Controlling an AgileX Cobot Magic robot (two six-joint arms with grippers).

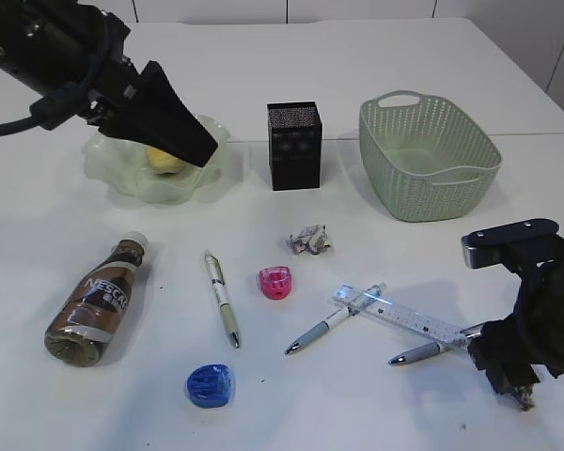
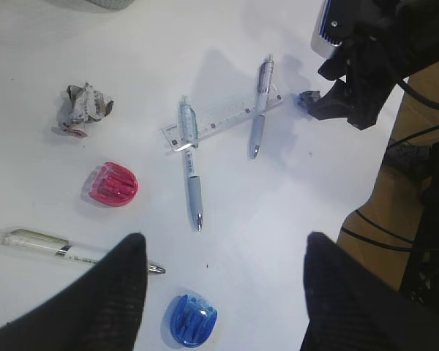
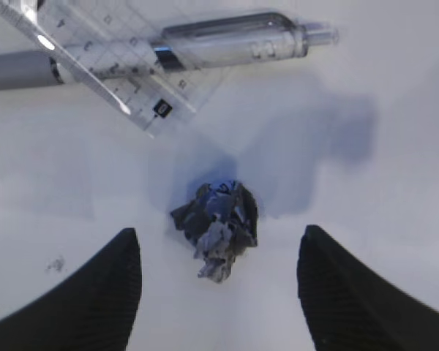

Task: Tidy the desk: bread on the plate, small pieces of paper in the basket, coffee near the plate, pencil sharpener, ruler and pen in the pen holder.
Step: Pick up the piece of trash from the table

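As the right gripper (image 3: pixel 218 292) brackets the small crumpled grey paper wad (image 3: pixel 218 228) at twelve o'clock, its fingers (image 3: pixel 95 292) stand spread, apparently positioned to pinch it.

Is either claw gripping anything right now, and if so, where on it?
Nothing is held. The left claw is open and empty above the desk. The right claw is open around a crumpled paper wad lying on the desk, not yet closed on it.
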